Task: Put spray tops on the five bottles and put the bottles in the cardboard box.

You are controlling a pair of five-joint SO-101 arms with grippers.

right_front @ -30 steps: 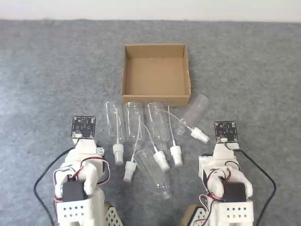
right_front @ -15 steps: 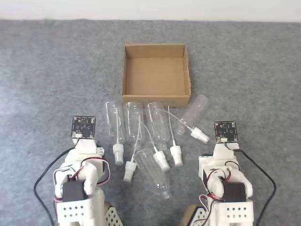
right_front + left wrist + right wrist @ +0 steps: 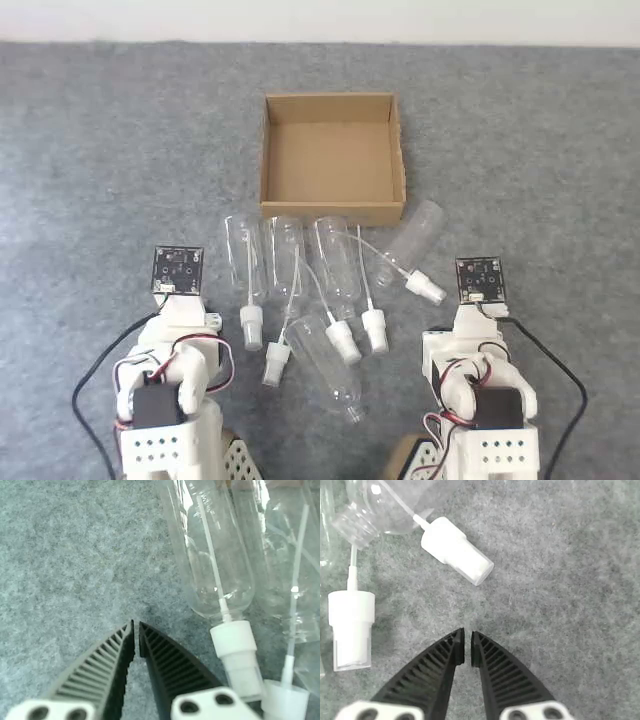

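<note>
Bottles: five clear plastic bottles (image 3: pixel 338 262) lie on their sides on the grey carpeted bench (image 3: pixel 100 150), all of them outside the shallow brown cardboard box (image 3: pixel 333 212). Four lie side by side just beside the box's near wall. The fifth bottle (image 3: pixel 328 368) lies slantwise nearer the arms, between them. None has its top screwed on. The five white plastic spray tops (image 3: pixel 375 330) lie loose on the carpet by the bottles' near ends, each trailing a thin white tube (image 3: pixel 297 268) along or into a bottle — which of the two cannot be told for every one. The open box stands upright, beyond the bottles.

The jaws of the left arm (image 3: pixel 165 380) — black and ribbed — are closed on nothing, their tips over bare carpet near the leftmost bottle. The jaws of the right arm (image 3: pixel 478 392) are likewise closed and grip nothing, with two spray tops lying near their tips.
</note>
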